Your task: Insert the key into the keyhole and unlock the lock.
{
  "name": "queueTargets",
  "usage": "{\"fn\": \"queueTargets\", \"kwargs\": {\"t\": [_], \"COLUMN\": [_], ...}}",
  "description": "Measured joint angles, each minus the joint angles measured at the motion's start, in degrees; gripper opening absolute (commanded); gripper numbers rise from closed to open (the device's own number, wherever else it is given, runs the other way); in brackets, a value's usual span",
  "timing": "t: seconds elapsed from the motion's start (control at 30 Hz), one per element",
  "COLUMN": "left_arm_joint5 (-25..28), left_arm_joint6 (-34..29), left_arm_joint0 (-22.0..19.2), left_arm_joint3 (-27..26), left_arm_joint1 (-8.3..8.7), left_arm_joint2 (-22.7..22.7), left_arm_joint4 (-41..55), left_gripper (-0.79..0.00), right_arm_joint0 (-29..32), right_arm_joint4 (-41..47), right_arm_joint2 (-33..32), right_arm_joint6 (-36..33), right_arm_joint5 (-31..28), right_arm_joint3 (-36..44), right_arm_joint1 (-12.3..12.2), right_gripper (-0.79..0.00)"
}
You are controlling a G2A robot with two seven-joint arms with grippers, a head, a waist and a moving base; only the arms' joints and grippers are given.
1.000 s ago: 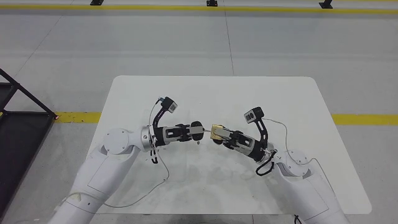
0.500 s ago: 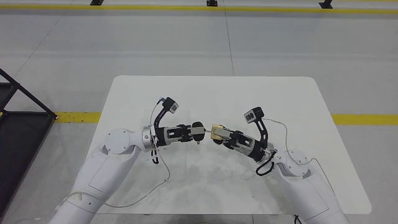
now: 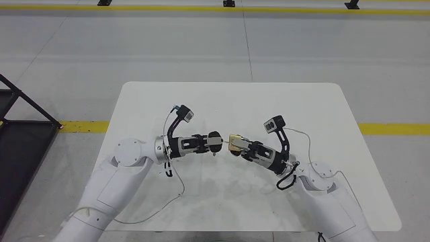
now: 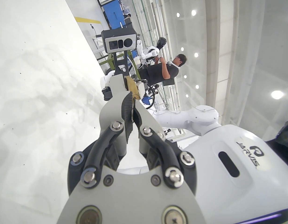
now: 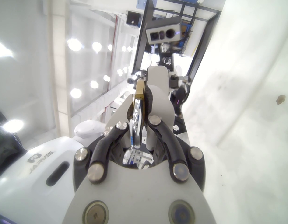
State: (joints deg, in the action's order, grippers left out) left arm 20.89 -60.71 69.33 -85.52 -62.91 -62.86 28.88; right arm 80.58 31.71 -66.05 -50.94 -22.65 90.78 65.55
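Above the middle of the white table (image 3: 302, 107) my two grippers almost meet tip to tip. A brass padlock (image 3: 234, 142) is clamped in my right gripper (image 3: 239, 146). In the right wrist view its silver shackle (image 5: 136, 120) runs back between the fingers and the brass body (image 5: 139, 89) sticks out at the tips. My left gripper (image 3: 216, 143) is shut on the key, whose blade sticks out of the fingertips toward the padlock. The left fingertips stop just short of the padlock's brass body (image 4: 132, 87). Whether the key's blade is in the keyhole cannot be made out.
The tabletop around the arms is bare white, with small dark specks (image 5: 280, 99). A black frame (image 3: 20, 107) stands off the table's left side. Yellow floor lines (image 3: 393, 128) run behind the table.
My left gripper has crept a little to the right, narrowing the small gap to the padlock. The right gripper and the padlock have stayed put.
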Motion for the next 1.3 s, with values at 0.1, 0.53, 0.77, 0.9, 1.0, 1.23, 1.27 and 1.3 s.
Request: {"fn": "queueTargets", "kwargs": {"t": [0.1,0.53,0.77,0.9,1.0,1.23,1.27,1.3], "left_arm_joint5": [0.4,0.1,0.3,0.7,6.8,29.4,32.2,33.9], "left_arm_joint6": [0.0,-9.1,-8.8,-8.3,-5.7,7.1,10.7,13.4], "left_arm_joint0": [0.0,3.7,3.7,3.8,4.0,4.0,4.2,4.4], "left_arm_joint3": [0.2,1.6,1.6,1.6,1.2,1.5,0.9,0.5], "left_arm_joint1": [0.04,2.20,2.20,2.19,2.30,2.58,2.43,2.28], "left_arm_joint2": [-0.5,-9.7,-9.7,-9.8,-10.5,-14.5,-15.1,-15.3], "left_arm_joint4": [0.3,5.6,5.5,5.1,-0.4,-30.2,-36.2,-40.3], "left_gripper": [-0.785,-0.785,-0.785,-0.785,-0.785,-0.785,-0.785,-0.785], "right_arm_joint0": [0.0,0.0,0.0,0.0,0.0,0.0,0.0,0.0], "right_arm_joint4": [0.0,0.0,0.0,0.0,0.0,0.0,0.0,0.0], "right_arm_joint2": [0.0,0.0,0.0,0.0,0.0,0.0,0.0,0.0], "right_arm_joint6": [0.0,0.0,0.0,0.0,0.0,0.0,0.0,0.0], "right_arm_joint5": [0.0,0.0,0.0,0.0,0.0,0.0,0.0,0.0], "right_arm_joint3": [0.0,0.0,0.0,0.0,0.0,0.0,0.0,0.0], "right_arm_joint1": [0.0,0.0,0.0,0.0,0.0,0.0,0.0,0.0], "right_gripper": [-0.785,-0.785,-0.785,-0.785,-0.785,-0.785,-0.785,-0.785]}}
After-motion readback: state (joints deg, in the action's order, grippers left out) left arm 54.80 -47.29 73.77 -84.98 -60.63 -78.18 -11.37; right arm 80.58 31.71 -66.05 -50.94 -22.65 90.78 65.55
